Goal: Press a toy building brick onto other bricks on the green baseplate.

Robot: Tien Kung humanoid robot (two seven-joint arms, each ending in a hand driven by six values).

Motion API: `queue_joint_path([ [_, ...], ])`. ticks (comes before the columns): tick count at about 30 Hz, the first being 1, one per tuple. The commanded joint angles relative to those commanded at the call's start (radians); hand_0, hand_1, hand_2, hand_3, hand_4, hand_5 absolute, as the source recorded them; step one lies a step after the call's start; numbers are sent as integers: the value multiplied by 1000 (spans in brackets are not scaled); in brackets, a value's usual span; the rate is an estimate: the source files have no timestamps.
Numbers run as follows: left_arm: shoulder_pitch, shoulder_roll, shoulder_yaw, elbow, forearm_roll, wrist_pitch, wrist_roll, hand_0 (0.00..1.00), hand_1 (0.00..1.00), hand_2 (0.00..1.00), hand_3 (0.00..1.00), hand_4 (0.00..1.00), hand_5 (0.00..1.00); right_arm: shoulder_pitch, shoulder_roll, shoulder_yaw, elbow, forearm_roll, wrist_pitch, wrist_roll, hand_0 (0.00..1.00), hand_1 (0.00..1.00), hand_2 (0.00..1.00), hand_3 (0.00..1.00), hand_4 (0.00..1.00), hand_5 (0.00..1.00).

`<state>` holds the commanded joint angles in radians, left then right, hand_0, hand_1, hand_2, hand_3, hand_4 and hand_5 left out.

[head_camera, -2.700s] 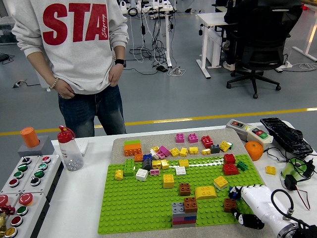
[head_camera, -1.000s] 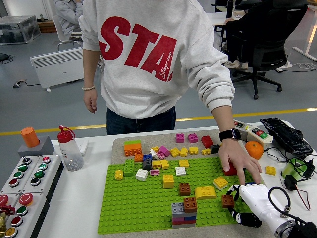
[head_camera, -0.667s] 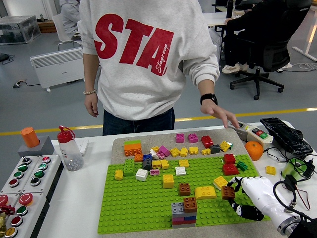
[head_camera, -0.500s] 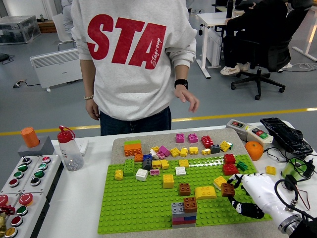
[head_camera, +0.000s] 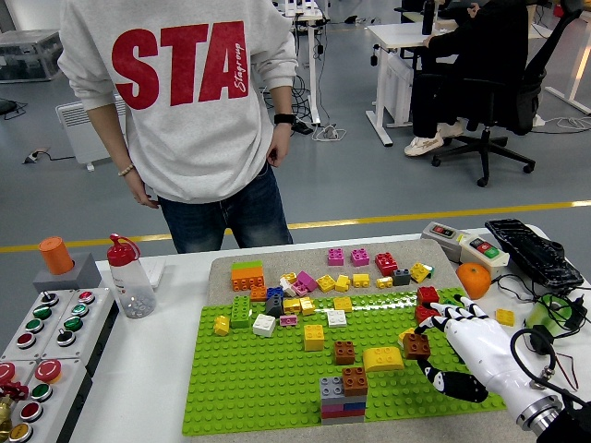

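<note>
A: Brown brick sat in the right hand, pinched between the thumb below and the fingertips above. It hung just right of the yellow sloped brick, over the right part of the green baseplate.

B: Pressed onto anything?

A: Did not look so. I judged it carried, not seated; it appeared lifted a little, though I could not tell whether its underside touched studs. The pick-up seemed done; placing and pressing remained.

B: Likely target?

A: Unclear. A layered stack with a brown brick on top stood left of and nearer than the yellow sloped brick, and a single brown brick stood just left of it. Either might serve.

B: What was hidden?

A: The hand covered the red bricks in part, beyond and to the right of the yellow sloped brick. The right forearm was cut off at the lower corner. Left arm not in view. The person stood behind the table, hands at their sides, away from the bricks.
</note>
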<state>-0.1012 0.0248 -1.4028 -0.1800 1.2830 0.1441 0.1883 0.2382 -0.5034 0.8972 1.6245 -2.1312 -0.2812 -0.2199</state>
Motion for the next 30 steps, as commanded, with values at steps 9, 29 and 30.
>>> queue_joint_path([
  [9, -5, 3, 2, 0, -9, 0, -2, 657, 681, 705, 576, 299, 998, 79, -2, -31, 109, 54, 86, -107, 998, 919, 923, 539, 527, 209],
  [29, -12, 8, 1, 0, -12, 1, 0, 659, 680, 703, 576, 299, 998, 277, 51, -172, 154, 43, 275, -406, 998, 917, 905, 537, 537, 241],
  [30, -12, 8, 0, 0, -12, 1, 0, 659, 680, 703, 576, 299, 998, 283, 56, -182, 154, 41, 275, -410, 998, 917, 905, 537, 537, 241],
])
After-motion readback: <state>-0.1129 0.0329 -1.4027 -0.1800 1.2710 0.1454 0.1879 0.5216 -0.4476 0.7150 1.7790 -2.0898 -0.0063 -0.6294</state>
